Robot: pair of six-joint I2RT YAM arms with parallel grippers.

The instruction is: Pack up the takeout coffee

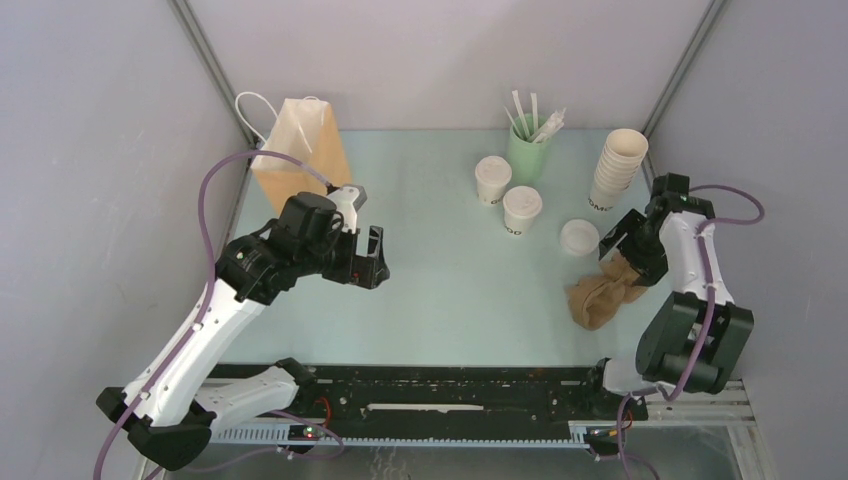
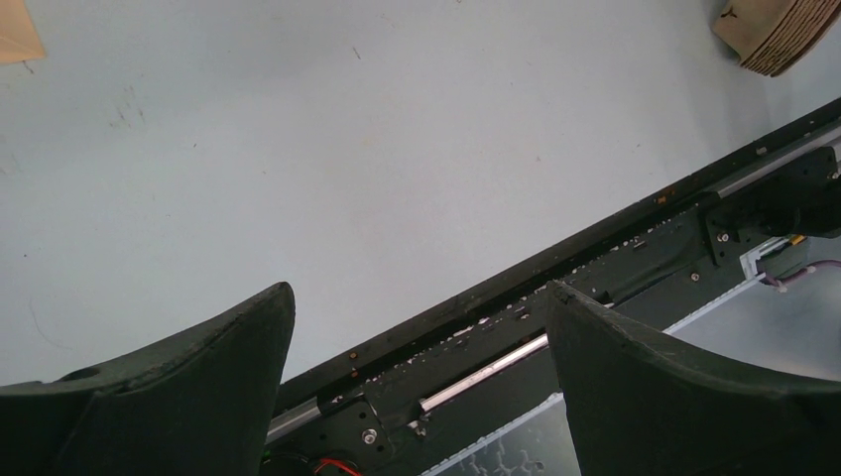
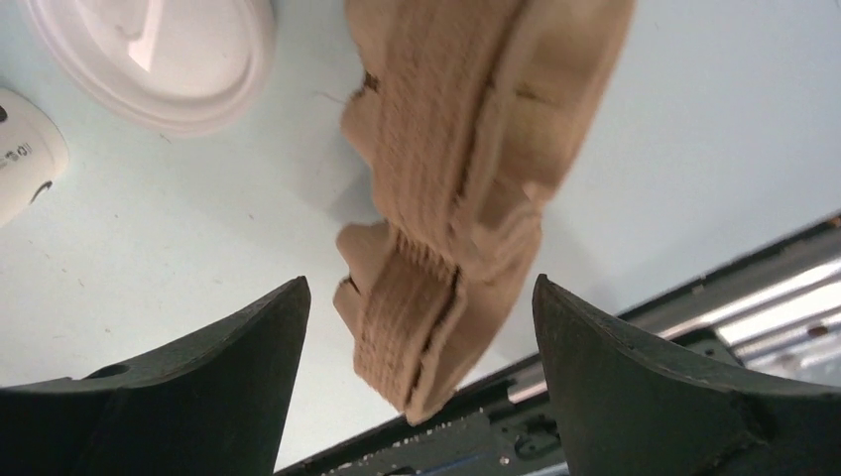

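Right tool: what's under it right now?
A brown corrugated cardboard bundle lies on the table below the open right tool, between its fingers and ungripped. A loose white lid sits beside it. Anything beneath the cardboard is covered.

Table [image 1: 440, 290]: lidded cups [image 1: 492, 180], bag [image 1: 300, 150] (upright)

Grey walls [image 1: 90, 150], pale green table [image 1: 450, 290], even light.

Fingers [image 3: 228, 377] of the right claw [image 3: 419, 282]: matt black plastic, faintly grained. Between them, cup carrier [image 3: 466, 149]: rough, ribbed brown pulp card, matt. Ahead of the claw, loose lid [image 3: 159, 50]: smooth white plastic, slight sheen. Table [image 3: 714, 119] beneath: matt, pale, lightly scuffed.
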